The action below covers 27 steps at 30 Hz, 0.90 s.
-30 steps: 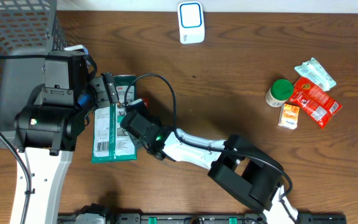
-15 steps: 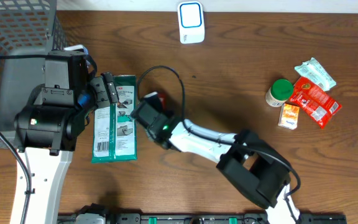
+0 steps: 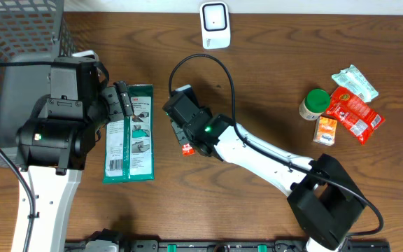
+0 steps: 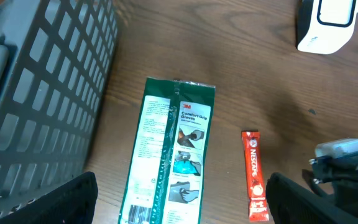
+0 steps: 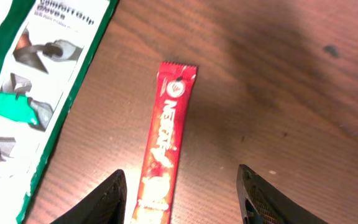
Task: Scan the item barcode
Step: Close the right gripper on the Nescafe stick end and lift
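Left gripper (image 4: 182,180) hangs released, nothing in it, over the green glove pack (image 4: 166,155) beside the basket (image 3: 19,42). Just right of the pack, the red Nescafé stick (image 5: 169,124) lies flat on the table, logo side up, no barcode showing. Your right gripper (image 5: 180,174) straddles one end, fingers spread, gripping nothing.

Risks: the thin sachet may slide out as you pinch, and the near finger may snag the pack's edge. The scanner (image 3: 215,24) sits well apart, and showing it the wrong face would likely give no read.

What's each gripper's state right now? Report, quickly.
Left gripper: open, empty, above the green glove pack.
Right gripper: open, empty, over the red Nescafe stick, not gripping it.
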Each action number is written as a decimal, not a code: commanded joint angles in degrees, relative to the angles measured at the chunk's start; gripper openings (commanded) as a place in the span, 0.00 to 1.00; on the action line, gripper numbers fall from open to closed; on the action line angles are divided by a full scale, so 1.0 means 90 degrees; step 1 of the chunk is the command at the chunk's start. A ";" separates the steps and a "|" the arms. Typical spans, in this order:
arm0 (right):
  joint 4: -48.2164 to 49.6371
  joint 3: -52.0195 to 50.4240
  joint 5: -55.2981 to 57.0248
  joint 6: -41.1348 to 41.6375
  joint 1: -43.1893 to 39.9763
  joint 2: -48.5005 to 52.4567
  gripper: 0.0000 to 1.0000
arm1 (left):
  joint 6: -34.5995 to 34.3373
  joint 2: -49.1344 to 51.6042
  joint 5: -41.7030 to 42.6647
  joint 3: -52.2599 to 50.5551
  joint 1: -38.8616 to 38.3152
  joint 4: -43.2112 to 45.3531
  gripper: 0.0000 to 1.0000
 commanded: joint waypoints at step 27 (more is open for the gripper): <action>-0.0066 0.0010 -0.0954 -0.0083 -0.0126 0.0806 0.01 | -0.0058 0.0012 -0.0058 0.0029 0.0015 -0.0010 0.87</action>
